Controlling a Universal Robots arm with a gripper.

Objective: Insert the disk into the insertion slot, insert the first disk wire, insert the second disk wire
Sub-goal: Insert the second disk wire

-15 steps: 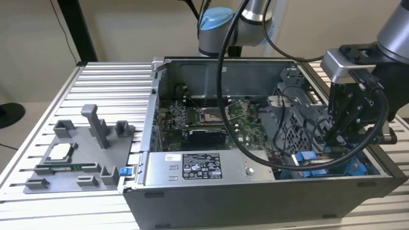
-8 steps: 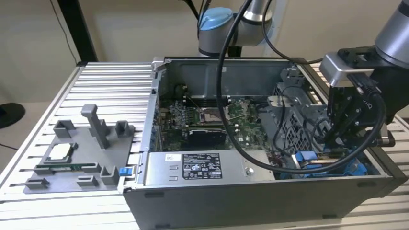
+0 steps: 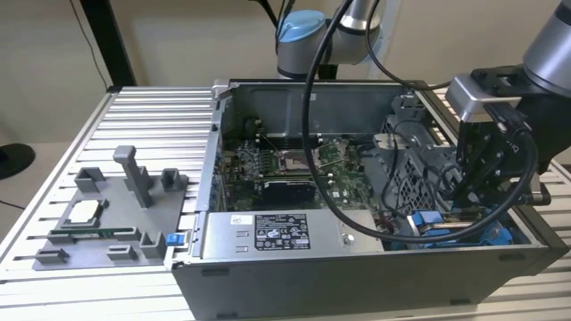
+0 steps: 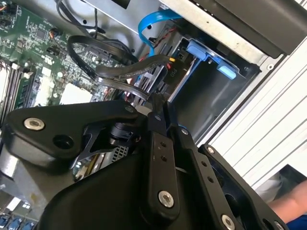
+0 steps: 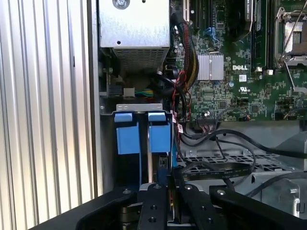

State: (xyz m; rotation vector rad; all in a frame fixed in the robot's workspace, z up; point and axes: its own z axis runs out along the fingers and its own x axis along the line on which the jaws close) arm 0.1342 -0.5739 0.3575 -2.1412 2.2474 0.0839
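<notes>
My end effector [image 5: 168,201] hangs just above the insertion slot [image 5: 142,136], whose glossy blue plastic tabs meet perforated grey metal; I cannot tell its grip.

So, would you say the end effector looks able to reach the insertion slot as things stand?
Probably yes: the end effector hangs inside the open case right by the insertion slot, though black cables lie close beside it.

Wall [image 3: 178,40]: plain beige, evenly lit. Upright post [image 3: 107,40]: black, standing before the wall at the exterior view's left. Table [image 3: 160,127]: ribbed silver aluminium slats, running across the scene. Round base [image 3: 13,160]: black, resting on a pale floor [image 3: 27,200] beyond the table's edge.
</notes>
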